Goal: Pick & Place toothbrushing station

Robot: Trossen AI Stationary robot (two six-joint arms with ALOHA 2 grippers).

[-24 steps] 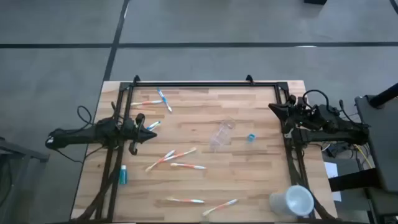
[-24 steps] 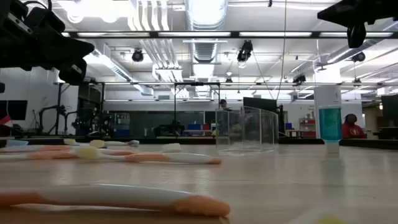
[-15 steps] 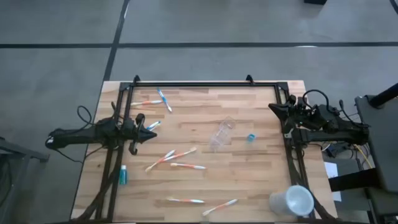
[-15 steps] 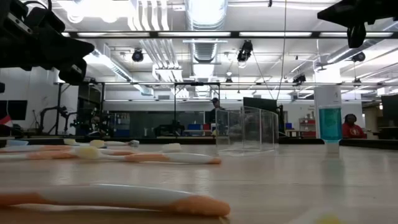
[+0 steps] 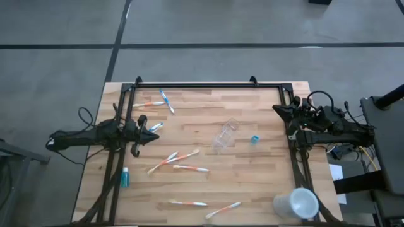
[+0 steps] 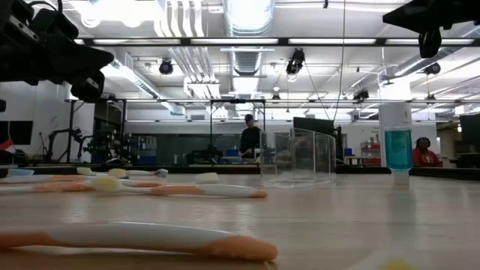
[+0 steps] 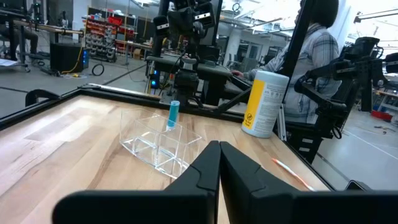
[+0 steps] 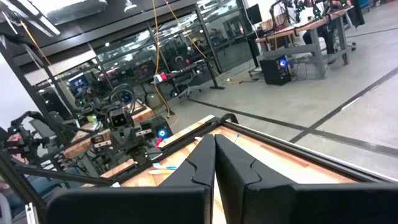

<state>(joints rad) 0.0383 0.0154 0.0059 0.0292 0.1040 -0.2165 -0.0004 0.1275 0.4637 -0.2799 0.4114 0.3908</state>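
Note:
A small clear plastic holder with compartments stands at the table's middle; it also shows in the low view (image 6: 297, 157) and the left wrist view (image 7: 160, 144). A small blue tube (image 5: 255, 139) stands upright to its right (image 6: 397, 146). Several thin toothbrushes lie flat: two at the far left (image 5: 159, 101), some at the middle (image 5: 178, 160), two near the front edge (image 5: 205, 206). My left gripper (image 5: 154, 132) is shut and empty above the table's left side. My right gripper (image 5: 276, 110) is shut and empty above the right side.
A yellow-and-white canister stands at the near right corner. A small blue thing (image 5: 124, 177) lies at the left by the dark frame rail (image 5: 114, 170). A person (image 7: 314, 56) shows beyond the table.

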